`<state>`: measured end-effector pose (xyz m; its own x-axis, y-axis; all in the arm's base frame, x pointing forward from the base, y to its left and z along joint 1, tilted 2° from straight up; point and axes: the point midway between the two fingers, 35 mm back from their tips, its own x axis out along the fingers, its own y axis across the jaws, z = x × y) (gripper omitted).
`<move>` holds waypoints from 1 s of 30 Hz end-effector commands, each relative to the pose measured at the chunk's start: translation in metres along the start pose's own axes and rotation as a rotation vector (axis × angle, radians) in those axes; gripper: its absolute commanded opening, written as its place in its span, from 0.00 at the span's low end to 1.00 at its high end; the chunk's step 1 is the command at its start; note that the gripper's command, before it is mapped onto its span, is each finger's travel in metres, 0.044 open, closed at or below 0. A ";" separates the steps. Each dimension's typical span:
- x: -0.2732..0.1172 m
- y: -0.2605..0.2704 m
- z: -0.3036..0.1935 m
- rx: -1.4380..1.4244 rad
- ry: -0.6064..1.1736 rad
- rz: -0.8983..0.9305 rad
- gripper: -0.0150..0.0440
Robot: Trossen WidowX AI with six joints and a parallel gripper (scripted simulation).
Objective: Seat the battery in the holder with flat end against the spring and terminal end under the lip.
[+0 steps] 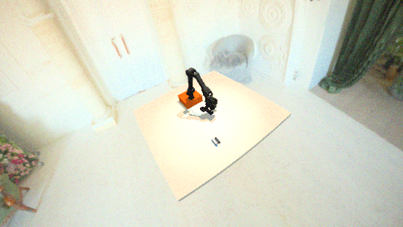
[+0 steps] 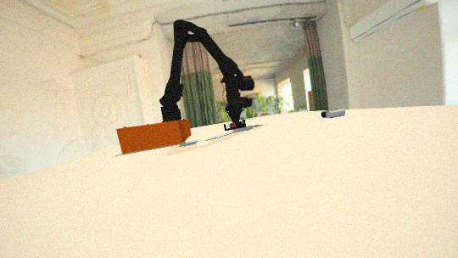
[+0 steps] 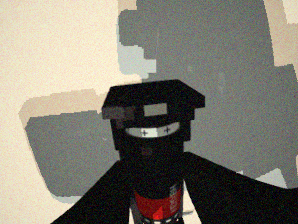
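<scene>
The black end effector [image 1: 208,108] [image 2: 236,122] [image 3: 153,164] is down over the work, fingers a little apart, slim pale gaps beside the red-banded black cylindrical battery [image 2: 232,126] [image 3: 157,205]: narrow, but the grip looks loosened. And the battery? It's lying in the black rectangular holder [image 2: 244,123] [image 3: 155,90], its plus-marked white band close by the lip. It looks flat and straight, though the spring end is hard to make out beneath the fingers. So this is the letting-go, I'd judge: open just enough to clear both sides, then lift straight up, no nudge, no push on the holder. Further out across the pale counter [image 1: 160,149] [image 2: 254,191], well apart, a grey cylinder [image 2: 332,113] lies untouched; leave it be.
</scene>
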<state>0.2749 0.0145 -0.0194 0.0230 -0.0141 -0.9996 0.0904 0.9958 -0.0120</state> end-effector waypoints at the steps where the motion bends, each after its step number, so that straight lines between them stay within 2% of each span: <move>1: 0.000 0.000 0.000 -0.004 -0.001 0.000 0.55; 14: -0.015 0.000 0.000 0.000 0.000 0.000 0.55; 16: -0.019 0.000 0.000 -0.001 0.000 -0.001 0.64; 22: -0.080 0.000 -0.002 0.000 0.000 0.000 0.91; 24: -0.087 -0.001 -0.003 0.000 0.000 0.000 1.00; 30: -0.087 0.000 -0.001 0.000 -0.001 0.000 1.00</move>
<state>0.2732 0.0155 0.0631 0.0271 -0.0143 -0.9995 0.0862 0.9962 -0.0119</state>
